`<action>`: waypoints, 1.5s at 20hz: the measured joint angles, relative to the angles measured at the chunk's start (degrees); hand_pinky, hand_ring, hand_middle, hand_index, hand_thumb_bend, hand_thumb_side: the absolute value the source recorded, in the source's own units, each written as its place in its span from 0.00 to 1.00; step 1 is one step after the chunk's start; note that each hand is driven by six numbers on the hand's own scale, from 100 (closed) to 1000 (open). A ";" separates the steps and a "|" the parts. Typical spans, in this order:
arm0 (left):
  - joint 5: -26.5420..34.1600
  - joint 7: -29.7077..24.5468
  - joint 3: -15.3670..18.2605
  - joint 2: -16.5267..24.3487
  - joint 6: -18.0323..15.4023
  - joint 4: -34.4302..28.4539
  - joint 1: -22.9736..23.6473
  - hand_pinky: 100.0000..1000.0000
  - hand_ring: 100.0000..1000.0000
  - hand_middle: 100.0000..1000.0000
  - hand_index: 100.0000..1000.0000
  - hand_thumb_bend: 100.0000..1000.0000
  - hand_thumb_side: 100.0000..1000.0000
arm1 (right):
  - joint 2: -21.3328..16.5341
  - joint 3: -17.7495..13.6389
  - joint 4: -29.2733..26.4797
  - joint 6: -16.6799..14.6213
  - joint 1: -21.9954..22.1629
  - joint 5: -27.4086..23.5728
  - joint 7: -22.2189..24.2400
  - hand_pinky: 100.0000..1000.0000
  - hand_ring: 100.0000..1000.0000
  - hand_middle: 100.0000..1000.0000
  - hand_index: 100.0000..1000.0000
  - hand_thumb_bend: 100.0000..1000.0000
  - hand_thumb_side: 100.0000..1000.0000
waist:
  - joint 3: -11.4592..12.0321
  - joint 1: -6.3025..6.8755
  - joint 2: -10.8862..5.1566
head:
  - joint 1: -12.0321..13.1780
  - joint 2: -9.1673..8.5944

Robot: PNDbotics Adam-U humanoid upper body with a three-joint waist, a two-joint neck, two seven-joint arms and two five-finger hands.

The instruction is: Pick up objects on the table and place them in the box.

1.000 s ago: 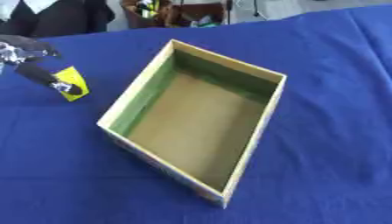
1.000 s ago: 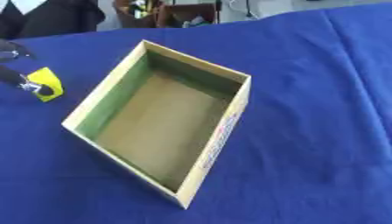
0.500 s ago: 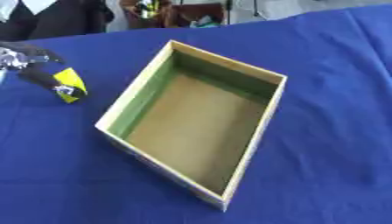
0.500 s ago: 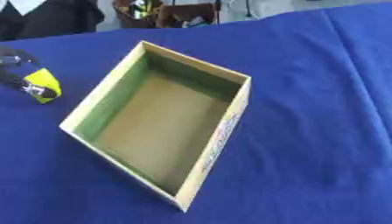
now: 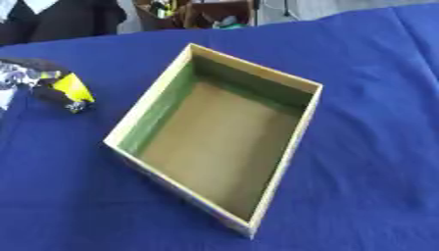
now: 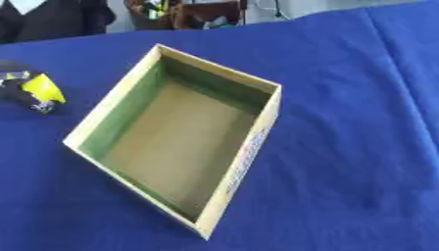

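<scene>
Blue cloth (image 5: 377,147) is covering the whole table, and on it we are seeing a shallow, open rectangular cardboard box (image 5: 296,142), sitting askew so that one corner is pointing toward us. Its rim is pale tan, its floor is brown, and the inner face of its left wall is looking green. Nothing is lying inside it.

At the left edge of both views our left hand (image 5: 26,81) is reaching in, black with silver parts. Its fingers are curling round a small yellow object with a dark fingertip over its lower end (image 5: 73,90), and we are judging the hand to be closed on that object, though the picture is blurred there and we cannot tell exactly how the fingers are lying on it. The yellow object is sitting well to the left of the box, outside it, level with the box's far half. We cannot tell whether it is touching the cloth or hanging just above it.

Our right hand is not showing in either view.

Beyond the far edge of the table we are seeing dark clothing (image 5: 68,19) and some cluttered brown furniture (image 5: 202,12), none of it touching the box or the yellow object.
</scene>
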 measured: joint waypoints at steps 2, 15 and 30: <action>1.34 0.19 0.35 0.01 0.10 0.41 -0.04 0.66 0.64 0.81 1.00 0.48 0.69 | 0.03 0.00 0.00 0.02 -0.01 0.00 -0.02 0.67 0.67 0.62 0.72 0.00 0.47 | 0.00 0.00 0.03 | 0.01 -0.01; 7.62 4.59 0.51 -0.04 1.27 1.44 -0.44 0.41 0.41 0.51 0.80 0.03 0.57 | 0.41 -0.04 0.00 0.45 0.02 0.00 -0.39 0.67 0.67 0.62 0.72 0.00 0.47 | 0.38 -0.22 0.17 | -0.03 0.02; -0.99 16.41 -1.56 -0.55 1.38 -2.49 -0.57 0.14 0.25 0.36 0.59 0.00 0.43 | 0.94 -0.06 0.00 0.52 0.16 -0.60 -0.48 0.67 0.67 0.62 0.72 0.00 0.46 | 1.69 -0.53 -2.20 | -1.10 1.91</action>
